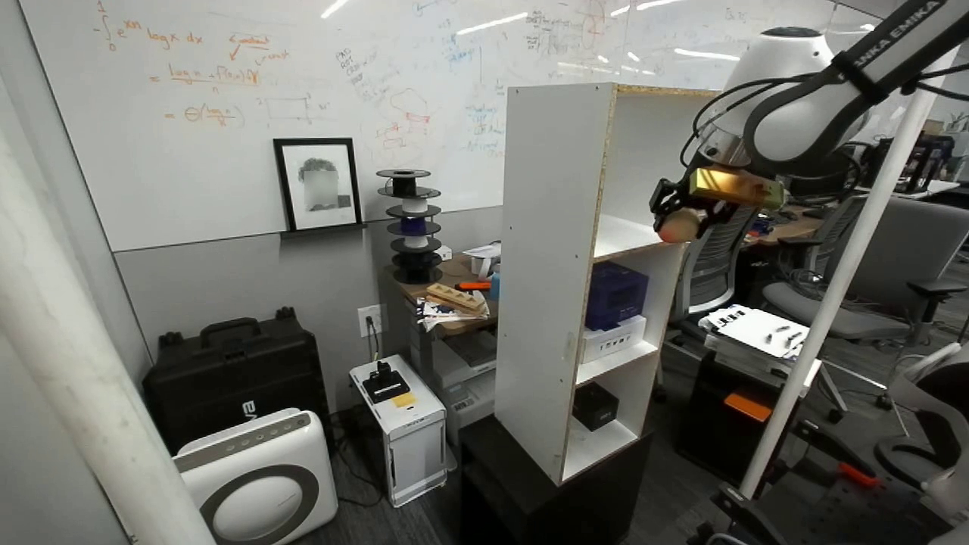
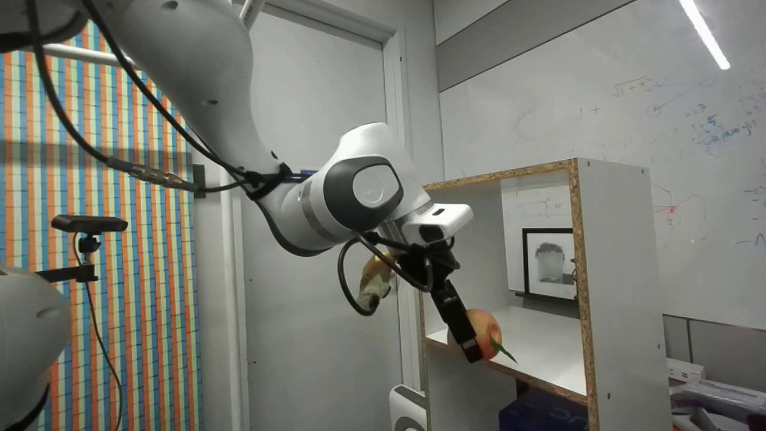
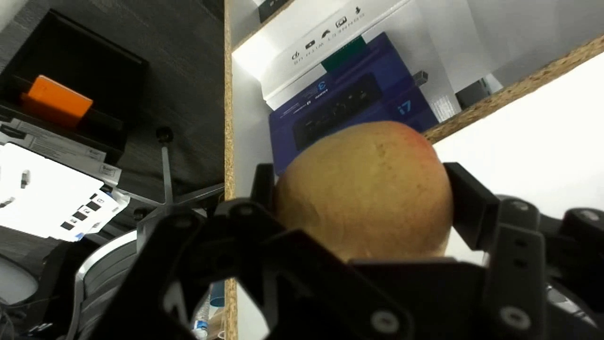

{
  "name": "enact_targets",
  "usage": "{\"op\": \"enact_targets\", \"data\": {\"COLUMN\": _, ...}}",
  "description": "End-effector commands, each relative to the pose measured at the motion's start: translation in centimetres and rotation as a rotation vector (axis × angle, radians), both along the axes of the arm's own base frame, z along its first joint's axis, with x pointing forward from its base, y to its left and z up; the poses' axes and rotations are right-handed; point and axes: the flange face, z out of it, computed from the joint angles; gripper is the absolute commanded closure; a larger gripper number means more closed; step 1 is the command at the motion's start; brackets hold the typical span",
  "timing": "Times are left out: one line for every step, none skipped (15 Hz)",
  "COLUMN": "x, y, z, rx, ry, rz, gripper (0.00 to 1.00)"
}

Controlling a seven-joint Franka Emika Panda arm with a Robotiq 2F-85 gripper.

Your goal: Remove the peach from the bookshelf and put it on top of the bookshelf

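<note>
The peach point(image 1: 680, 226) is round and orange-tan with a red patch; a green leaf shows on it in an exterior view point(image 2: 489, 334). My gripper point(image 1: 683, 217) is shut on it, with one finger pad on each side, as the wrist view shows point(image 3: 364, 196). The white bookshelf point(image 1: 556, 265) has open compartments and bare chipboard edges; it also stands in an exterior view point(image 2: 625, 287). The gripper holds the peach in front of the open top compartment, near the height of its floor board. The bookshelf's top panel is above the peach.
The compartment below holds a blue box point(image 1: 619, 294) on a white box point(image 1: 615, 339). A small dark box point(image 1: 596, 406) sits in the lowest one. A white pole point(image 1: 825, 280) and office chairs stand near the arm. A desk with stacked spools point(image 1: 413, 227) is behind the bookshelf.
</note>
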Motion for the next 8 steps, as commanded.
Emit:
{"op": "enact_targets", "data": {"x": -2.9, "y": 1.5, "z": 6.1, "rx": 0.01, "ry": -0.001, "rz": 0.074, "gripper": 0.41}}
{"op": "enact_targets", "data": {"x": -3.5, "y": 2.0, "z": 8.2, "rx": 0.008, "ry": -0.003, "rz": 0.082, "gripper": 0.41}}
{"op": "enact_targets", "data": {"x": -4.3, "y": 2.6, "z": 10.3, "rx": 0.018, "ry": -0.011, "rz": 0.087, "gripper": 0.41}}
{"op": "enact_targets", "data": {"x": -4.7, "y": 3.1, "z": 12.6, "rx": 0.034, "ry": -0.021, "rz": 0.088, "gripper": 0.41}}
{"op": "enact_targets", "data": {"x": -5.2, "y": 3.7, "z": 14.9, "rx": 0.056, "ry": -0.028, "rz": 0.09, "gripper": 0.41}}
{"op": "enact_targets", "data": {"x": -5.8, "y": 4.2, "z": 17.2, "rx": 0.089, "ry": -0.027, "rz": 0.087, "gripper": 0.41}}
{"op": "enact_targets", "data": {"x": -6.3, "y": 4.6, "z": 19.7, "rx": 0.116, "ry": -0.033, "rz": 0.086, "gripper": 0.41}}
{"op": "enact_targets", "data": {"x": -6.5, "y": 4.9, "z": 22.2, "rx": 0.129, "ry": -0.05, "rz": 0.07, "gripper": 0.41}}
